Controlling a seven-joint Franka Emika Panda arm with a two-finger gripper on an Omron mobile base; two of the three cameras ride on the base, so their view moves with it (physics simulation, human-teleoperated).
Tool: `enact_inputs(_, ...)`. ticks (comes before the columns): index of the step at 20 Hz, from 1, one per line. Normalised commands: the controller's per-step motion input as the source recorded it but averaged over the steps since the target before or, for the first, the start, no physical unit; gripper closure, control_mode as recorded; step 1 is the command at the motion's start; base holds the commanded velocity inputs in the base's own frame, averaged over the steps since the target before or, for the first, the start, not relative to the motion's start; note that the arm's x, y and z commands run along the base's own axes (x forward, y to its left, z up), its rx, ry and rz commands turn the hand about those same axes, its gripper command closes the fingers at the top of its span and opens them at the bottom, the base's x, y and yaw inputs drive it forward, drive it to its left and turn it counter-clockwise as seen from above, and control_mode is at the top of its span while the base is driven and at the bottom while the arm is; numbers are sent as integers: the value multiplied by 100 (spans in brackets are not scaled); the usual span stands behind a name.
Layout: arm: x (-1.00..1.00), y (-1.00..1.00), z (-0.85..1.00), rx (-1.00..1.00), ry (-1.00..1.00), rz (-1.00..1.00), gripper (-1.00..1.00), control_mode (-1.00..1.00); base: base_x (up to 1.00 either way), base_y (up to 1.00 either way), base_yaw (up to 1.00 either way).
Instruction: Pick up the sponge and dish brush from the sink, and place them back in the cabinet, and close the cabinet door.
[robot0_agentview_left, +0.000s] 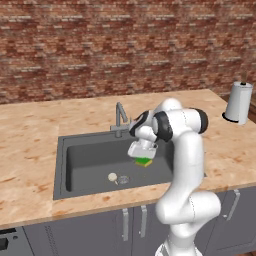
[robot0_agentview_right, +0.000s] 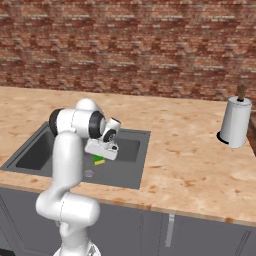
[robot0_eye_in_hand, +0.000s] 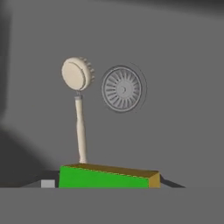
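The white arm bends forward over the sink (robot0_agentview_left: 62, 170), a dark grey basin set in a light wood-grain surface (robot0_agentview_left: 30, 130), with its hand (robot0_agentview_left: 143, 156) pointing down into the basin. The sponge (robot0_agentview_left: 144, 162), bright green with a yellow layer along one side, sits right under the hand in both base views and appears raised off the basin floor. In the hand view it lies across the bottom of the picture between the two dark finger tips, which stand partly apart with the sponge filling the gap, so the hand looks closed on the sponge, though the actual contact at the tips is hard to make out. The dish brush (robot0_eye_in_hand: 78, 94) lies on the sink floor below, its round cream head beside the round drain (robot0_eye_in_hand: 122, 89) and its slim handle running back toward the sponge; in the left base view the brush head shows as a small pale spot just left of the drain, near the front wall of the basin. A slim grey faucet (robot0_agentview_left: 120, 117) stands at the back rim of the sink. A white paper towel roll (robot0_agentview_left: 238, 103) stands upright on a dark base far to the right on the surface, well apart from the sink. A red brick wall (robot0_agentview_left: 125, 45) runs behind, and grey cabinet doors (robot0_agentview_left: 132, 225) with silver bar handles sit below.
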Motion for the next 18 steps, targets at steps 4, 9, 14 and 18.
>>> enact_inputs(4,-19,-3,36,0,0,0,100,-100,0,0,0)
enact_inputs(9,-22,-5,38,0,0,0,100,-100,0,0,0)
enact_inputs(14,-26,-4,39,-1,0,0,100,-100,0,0,0)
enact_inputs(18,-25,-3,42,0,0,0,100,-100,0,0,0)
